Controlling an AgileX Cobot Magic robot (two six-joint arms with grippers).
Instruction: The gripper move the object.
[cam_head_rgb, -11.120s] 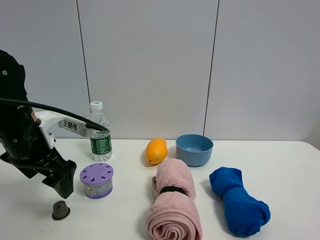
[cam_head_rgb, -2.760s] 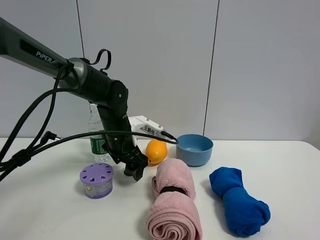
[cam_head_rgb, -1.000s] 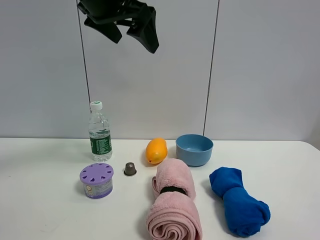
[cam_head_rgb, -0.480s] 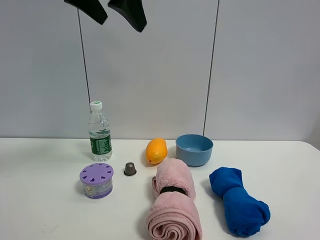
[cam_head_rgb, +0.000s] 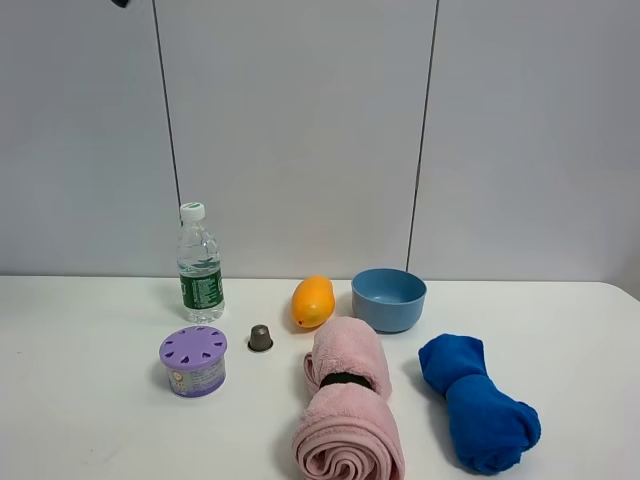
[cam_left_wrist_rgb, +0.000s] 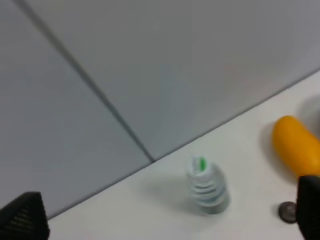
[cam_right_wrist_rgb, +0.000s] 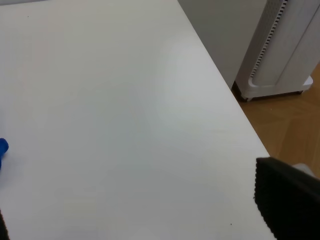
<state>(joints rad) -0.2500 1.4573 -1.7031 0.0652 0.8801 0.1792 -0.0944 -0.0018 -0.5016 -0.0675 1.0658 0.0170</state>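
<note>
The object, a tiny dark grey-brown capsule (cam_head_rgb: 260, 338), stands alone on the white table (cam_head_rgb: 90, 420) between the purple vented container (cam_head_rgb: 194, 360) and the orange fruit (cam_head_rgb: 313, 301). It also shows at the edge of the left wrist view (cam_left_wrist_rgb: 287, 211). My left gripper (cam_left_wrist_rgb: 165, 210) is open and empty, high above the table. Only a black speck of it (cam_head_rgb: 120, 3) shows at the top edge of the exterior view. My right gripper (cam_right_wrist_rgb: 130, 200) is open and empty over bare table near the right edge; it is out of the exterior view.
A water bottle (cam_head_rgb: 200, 265) stands behind the purple container. A blue bowl (cam_head_rgb: 388, 298) sits right of the orange fruit. A rolled pink towel (cam_head_rgb: 347, 400) and a rolled blue towel (cam_head_rgb: 480, 402) lie in front. The right table edge drops to a wooden floor (cam_right_wrist_rgb: 295, 120).
My left gripper has risen up and to the left, almost out of the top of the exterior view. The capsule stays where it was set down, beside the orange fruit.
</note>
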